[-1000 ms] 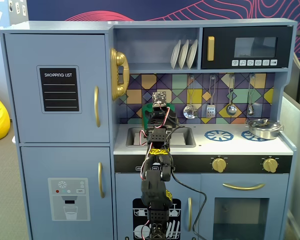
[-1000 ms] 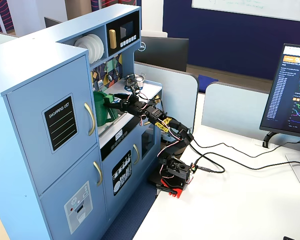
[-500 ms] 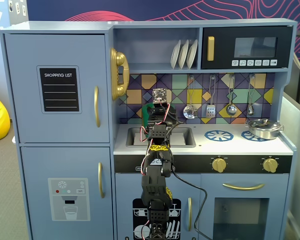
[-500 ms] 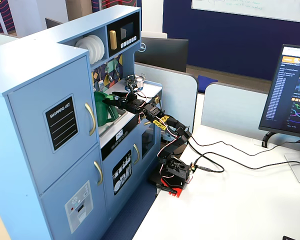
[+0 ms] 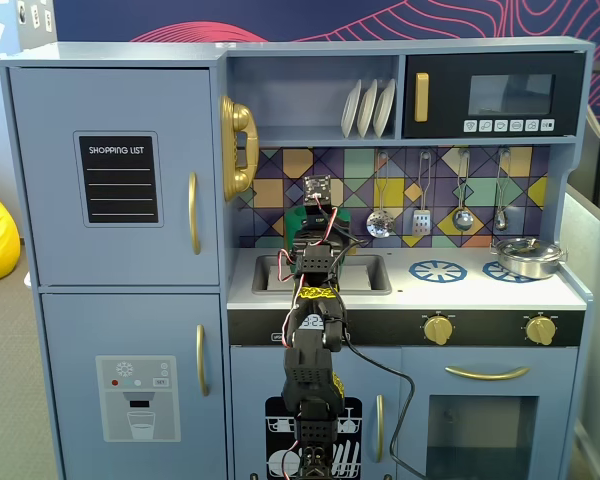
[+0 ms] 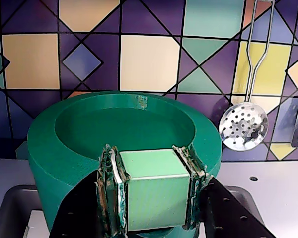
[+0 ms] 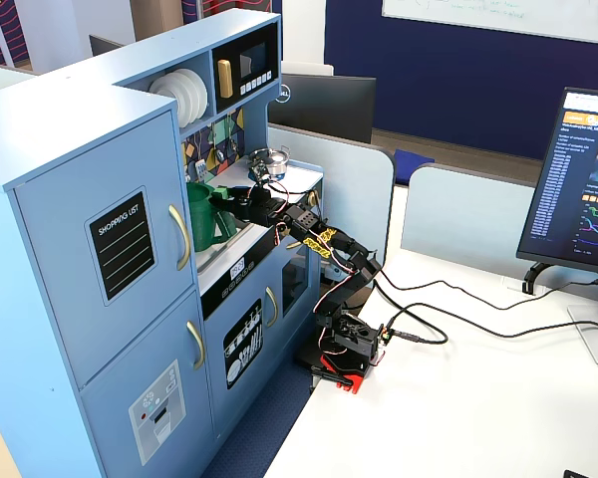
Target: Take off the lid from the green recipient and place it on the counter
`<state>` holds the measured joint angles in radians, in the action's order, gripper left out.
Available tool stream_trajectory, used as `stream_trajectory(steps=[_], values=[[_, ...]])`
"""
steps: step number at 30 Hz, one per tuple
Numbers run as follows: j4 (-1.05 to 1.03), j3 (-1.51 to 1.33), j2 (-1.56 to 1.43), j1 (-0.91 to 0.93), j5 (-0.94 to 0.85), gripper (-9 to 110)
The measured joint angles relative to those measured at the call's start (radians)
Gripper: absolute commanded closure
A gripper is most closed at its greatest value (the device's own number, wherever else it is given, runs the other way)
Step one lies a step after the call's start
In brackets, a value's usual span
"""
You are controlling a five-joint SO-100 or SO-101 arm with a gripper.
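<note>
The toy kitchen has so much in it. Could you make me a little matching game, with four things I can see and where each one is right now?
Things:
1. lid
2. silver pot
3. white plates
4. slotted spoon

Places:
A. hanging on the tiled wall
B. standing on the shelf beside the microwave
C. on a blue burner at the right end of the counter
D. gripped by the robot's hand

Pairs: 1-D, 2-C, 3-B, 4-A

silver pot (image 5: 528, 257) on right burner; white plates (image 5: 369, 108) on shelf; slotted spoon (image 6: 243, 125) hanging; monitor (image 7: 581, 189) on desk
</note>
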<state>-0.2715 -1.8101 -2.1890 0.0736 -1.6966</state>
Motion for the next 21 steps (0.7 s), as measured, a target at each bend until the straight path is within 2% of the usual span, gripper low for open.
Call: stream_trajectory(steps=[14,21], values=[[0.063,0.092,0.026,0.005,-0.049,101],[0.028,0.117,0.026,0.133,-0.067,101]])
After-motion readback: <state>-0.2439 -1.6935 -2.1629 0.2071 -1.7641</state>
